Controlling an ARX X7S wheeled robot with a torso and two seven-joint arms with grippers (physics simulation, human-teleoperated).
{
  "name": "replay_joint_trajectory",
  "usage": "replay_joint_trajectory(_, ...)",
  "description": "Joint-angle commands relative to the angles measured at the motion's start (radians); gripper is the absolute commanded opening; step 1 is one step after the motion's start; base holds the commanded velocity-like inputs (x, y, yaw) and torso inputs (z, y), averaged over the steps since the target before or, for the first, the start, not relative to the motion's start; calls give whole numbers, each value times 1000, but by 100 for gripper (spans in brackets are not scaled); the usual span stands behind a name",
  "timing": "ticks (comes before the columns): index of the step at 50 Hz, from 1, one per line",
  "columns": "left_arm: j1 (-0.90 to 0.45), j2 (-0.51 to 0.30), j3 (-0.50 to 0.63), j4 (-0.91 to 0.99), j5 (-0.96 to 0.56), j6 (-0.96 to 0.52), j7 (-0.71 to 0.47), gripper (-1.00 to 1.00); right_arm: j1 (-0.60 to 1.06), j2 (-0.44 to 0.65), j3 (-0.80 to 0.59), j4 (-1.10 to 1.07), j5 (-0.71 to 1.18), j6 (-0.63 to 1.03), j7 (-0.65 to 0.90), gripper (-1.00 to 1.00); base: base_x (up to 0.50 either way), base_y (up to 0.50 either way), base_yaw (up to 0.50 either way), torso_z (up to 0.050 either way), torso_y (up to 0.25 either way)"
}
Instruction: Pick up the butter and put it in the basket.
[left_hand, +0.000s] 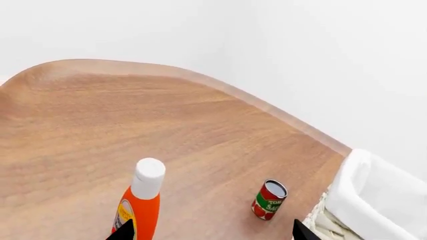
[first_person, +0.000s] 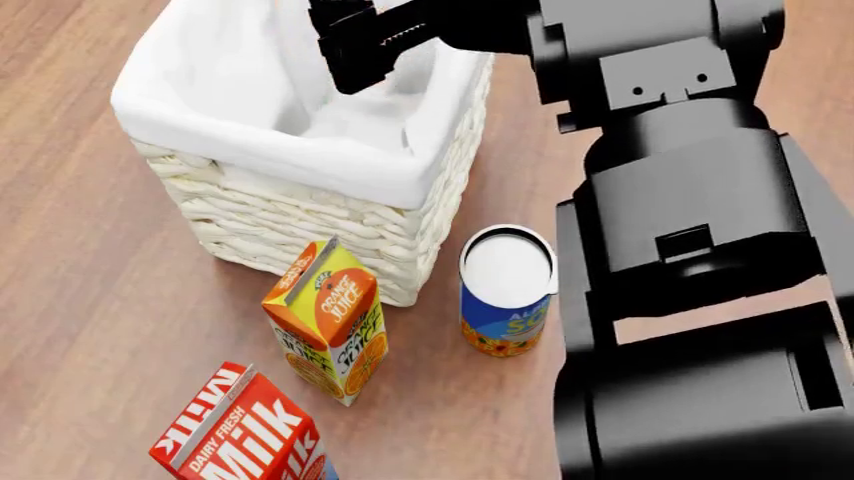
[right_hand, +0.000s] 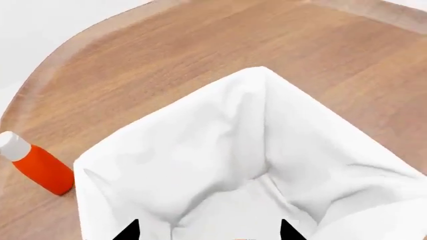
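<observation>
Placement is proceeding: right tool (right_hand: 207, 231) is hovering above the basket (right_hand: 167, 150), its grip on butter impossible to tell. Releasing inside is coming next.

OJ carton (first_person: 330, 320), milk carton (first_person: 244, 430), blue can (first_person: 506, 291), tomato can (left_hand: 269, 199), orange bottle (left_hand: 140, 202) on wood table (left_hand: 100, 125).

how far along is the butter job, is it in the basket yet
Likely near the end, but unconfirmed. Done: the right tool has reached over the basket, and its wrist camera looks straight down into the white lining. In hand: a tiny orange sliver shows between its tips; that might be the butter. Left: no butter lies on the lining, so dropping it and pulling the arm away remain.
</observation>
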Motion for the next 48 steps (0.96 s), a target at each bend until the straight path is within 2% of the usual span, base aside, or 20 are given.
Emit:
replay_joint_trajectory(1, 3, -2, 2, 1, 3, 6, 3, 100, 6, 3, 123, 0, -111, -132, 29, 100, 0, 0, 0, 0, 0)
replay_joint_trajectory(11, 11, -2, 9, 2, 20, 19, 24, 100, 11, 15, 231, -1, -204, -375, 58, 100, 0, 0, 0, 0, 0)
replay_joint_trajectory(19, 4, -2, 20, -16, 35, 29, 48, 100, -14, 24, 201, -34, -241, -539, 74, 100, 0, 0, 0, 0, 0)
replay_joint_trajectory(24, 2, -4, 17, -22, 35, 36, 55, 100, -201, 111, 190, -510, -254, -348, 110, 100, 0, 0, 0, 0, 0)
replay_joint_trajectory(25, 4, -5, 14, -17, 31, 35, 53, 100, -227, 130, 159, -571, -288, -340, 119, 100, 0, 0, 0, 0, 0)
replay_joint_trajectory(28, 8, -3, 21, -15, 43, 42, 65, 100, -304, 171, 195, -755, -273, -292, 150, 100, 0, 0, 0, 0, 0)
replay_joint_trajectory(36, 5, -4, 21, -27, 47, 52, 78, 100, -437, 247, 233, -1083, -292, -168, 217, 100, 0, 0, 0, 0, 0)
replay_joint_trajectory(48, 10, -4, 24, -30, 57, 66, 94, 100, -593, 330, 301, -1445, -297, -13, 267, 100, 0, 0, 0, 0, 0)
